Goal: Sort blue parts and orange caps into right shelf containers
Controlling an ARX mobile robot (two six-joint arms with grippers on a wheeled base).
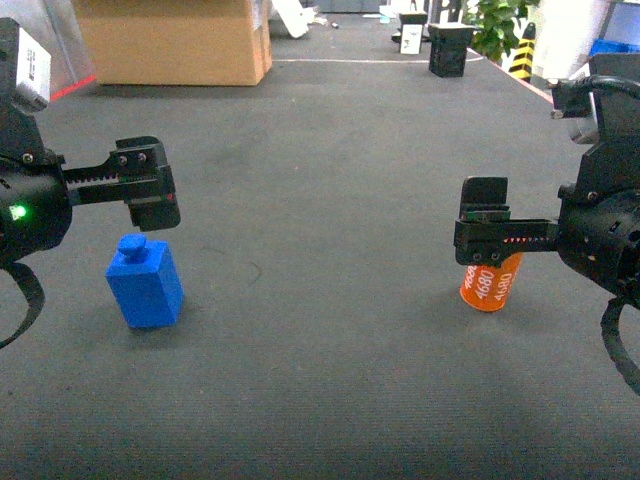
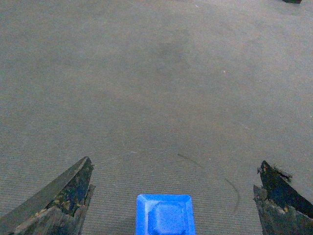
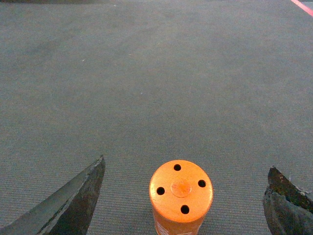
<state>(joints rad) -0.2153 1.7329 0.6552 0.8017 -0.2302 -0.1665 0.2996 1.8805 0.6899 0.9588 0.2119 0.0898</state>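
Observation:
A blue part [image 1: 145, 283], a square block with a knob on top, stands on the dark carpet at the left. My left gripper [image 1: 150, 190] hangs open just above and behind it. In the left wrist view the blue part [image 2: 165, 215] lies centred between the spread fingers of the left gripper [image 2: 175, 164], untouched. An orange cap [image 1: 490, 280], a cylinder marked 4680, stands upright at the right. My right gripper [image 1: 485, 225] is open over it. The right wrist view shows the cap's holed top [image 3: 181, 191] between the wide-apart fingers of the right gripper [image 3: 186, 164]. The shelf containers are at the far back right.
A large cardboard box [image 1: 175, 40] stands at the back left beside a red floor line [image 1: 70, 88]. Black stands [image 1: 450, 48], a plant [image 1: 500, 25] and a yellow-black post [image 1: 522, 50] are at the back right. Carpet spans the middle.

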